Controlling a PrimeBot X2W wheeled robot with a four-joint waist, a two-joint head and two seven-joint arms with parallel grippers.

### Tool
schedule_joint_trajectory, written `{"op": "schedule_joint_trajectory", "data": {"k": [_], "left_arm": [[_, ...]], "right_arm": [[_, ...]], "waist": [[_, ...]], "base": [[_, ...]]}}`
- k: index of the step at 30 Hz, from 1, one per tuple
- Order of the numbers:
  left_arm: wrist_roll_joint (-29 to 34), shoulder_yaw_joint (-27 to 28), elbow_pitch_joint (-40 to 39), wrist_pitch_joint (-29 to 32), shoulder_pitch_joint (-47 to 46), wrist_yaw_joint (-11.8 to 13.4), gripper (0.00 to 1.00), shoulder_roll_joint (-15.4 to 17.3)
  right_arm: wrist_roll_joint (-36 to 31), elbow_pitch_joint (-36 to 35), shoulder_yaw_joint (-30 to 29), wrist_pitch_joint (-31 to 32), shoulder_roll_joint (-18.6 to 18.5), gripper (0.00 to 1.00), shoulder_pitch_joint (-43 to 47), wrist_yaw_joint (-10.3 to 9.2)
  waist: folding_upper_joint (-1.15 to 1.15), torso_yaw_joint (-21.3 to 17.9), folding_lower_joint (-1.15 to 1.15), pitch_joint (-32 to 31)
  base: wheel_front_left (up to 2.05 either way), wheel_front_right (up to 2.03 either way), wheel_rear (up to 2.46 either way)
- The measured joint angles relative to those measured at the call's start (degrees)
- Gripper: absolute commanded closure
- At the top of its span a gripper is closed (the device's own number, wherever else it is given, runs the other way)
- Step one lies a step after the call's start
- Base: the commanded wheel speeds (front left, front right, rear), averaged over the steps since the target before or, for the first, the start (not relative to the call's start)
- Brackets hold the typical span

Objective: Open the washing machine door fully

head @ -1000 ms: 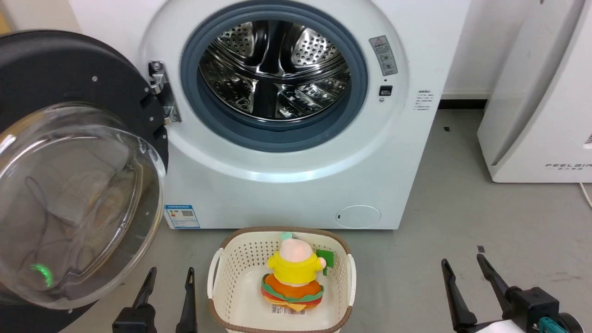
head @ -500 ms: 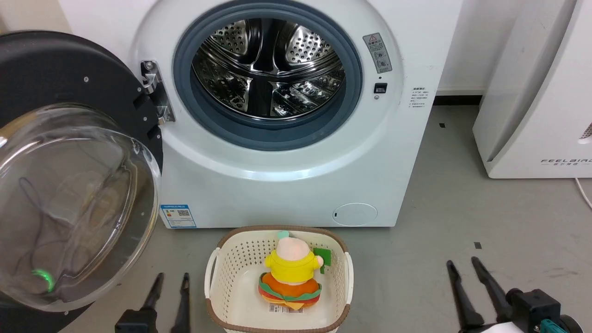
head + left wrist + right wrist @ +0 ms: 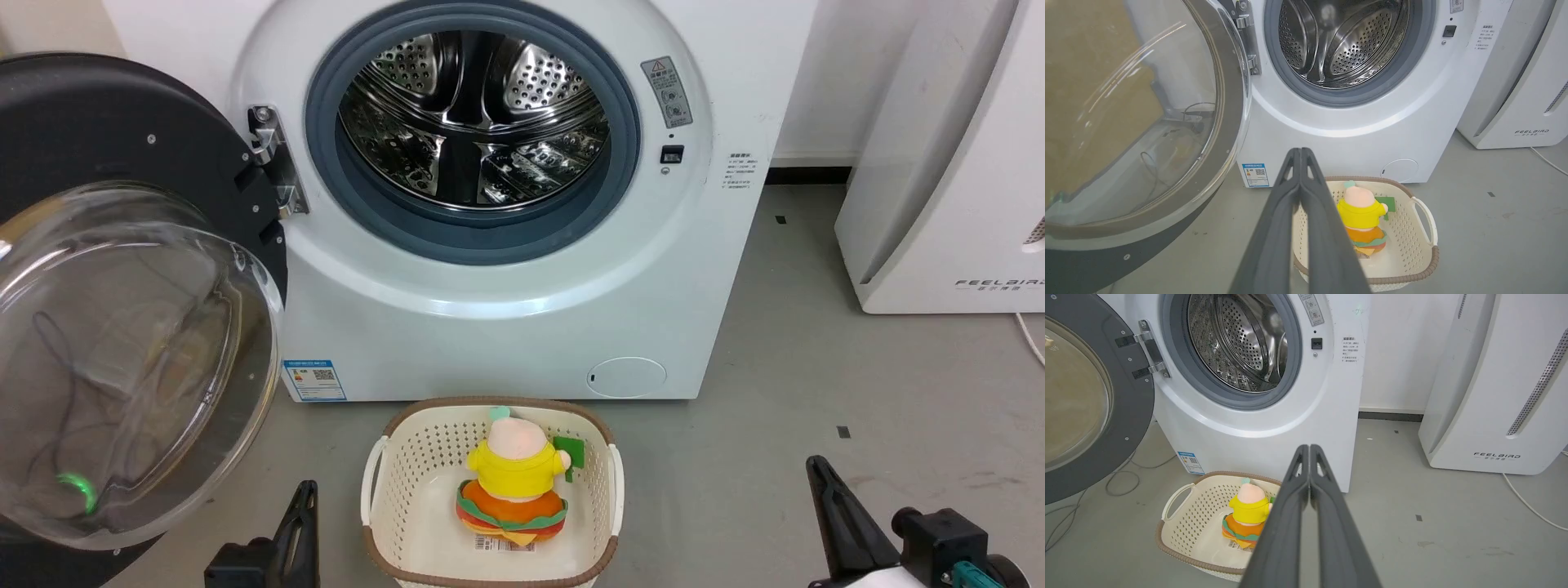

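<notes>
Head view shows the large round glossy black door [image 3: 122, 122] with a clear bulging glass bowl [image 3: 122, 359] swung out left of the big white front-loading washing machine [image 3: 506, 327]. The left pincer [image 3: 1300, 153] and right pincer [image 3: 1309, 449] are pressed together, clear of it. Probably heavy, stiff, slick; push its outer edge opposite the hinge [image 3: 273, 163], sparing the fragile bowl

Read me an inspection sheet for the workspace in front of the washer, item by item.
Surface: grey floor, a few small dark marks.
Job's things: washing machine door swung wide open; washing machine drum looks empty.
Clutter: basket before the machine, plush toy inside.
Grippers: left gripper shut, holding nothing; right gripper likewise.
Cables: dark cable looped below the door; white cable by the appliance.
Surroundings: white wall.
</notes>
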Motion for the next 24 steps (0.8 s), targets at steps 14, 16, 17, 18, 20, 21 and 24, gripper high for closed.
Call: {"op": "schedule_joint_trajectory", "data": {"k": [14,16,17,18,20,21,24], "left_arm": [[1.2,0.7,-0.6,1.3,-0.2,-0.6,1.00,-0.8],[1.4,0.9,-0.8,1.5,-0.3,-0.6,1.00,-0.9],[1.4,1.0,-0.8,1.5,-0.5,-0.6,1.00,-0.9],[1.4,1.1,-0.9,1.5,-0.7,-0.9,1.00,-1.0],[1.5,1.2,-1.0,1.6,-1.0,-1.0,1.00,-1.0],[1.6,1.3,-1.1,1.9,-1.0,-1.0,1.00,-1.0],[1.8,1.4,-1.1,2.0,-1.0,-1.0,1.00,-1.2]], "right_arm": [[-0.5,-0.1,-0.1,0.7,0.0,1.00,-0.3,0.00],[-0.5,-0.1,-0.1,1.0,0.0,1.00,-0.5,0.00],[-0.5,-0.2,-0.1,1.0,0.0,1.00,-0.6,0.00],[-0.5,-0.2,-0.1,1.0,0.0,1.00,-0.7,0.00],[-0.5,-0.3,-0.1,1.1,0.0,1.00,-0.7,0.00],[-0.7,-0.3,-0.1,1.1,0.0,1.00,-0.7,0.00],[-0.9,-0.4,-0.1,1.3,0.0,1.00,-0.8,0.00]], "waist": [[0.00,0.1,0.00,0.2],[0.00,0.1,0.00,0.2],[0.00,0.1,0.00,0.2],[0.00,0.1,0.00,0.2],[0.00,0.1,0.00,0.2],[0.00,0.1,0.00,0.3],[0.00,0.1,0.00,0.3]], "base": [[0.00,0.00,0.00],[0.00,0.00,0.00],[0.00,0.00,0.00],[0.00,0.00,0.00],[0.00,0.00,0.00],[0.00,0.00,0.00],[0.00,0.00,0.00]]}}
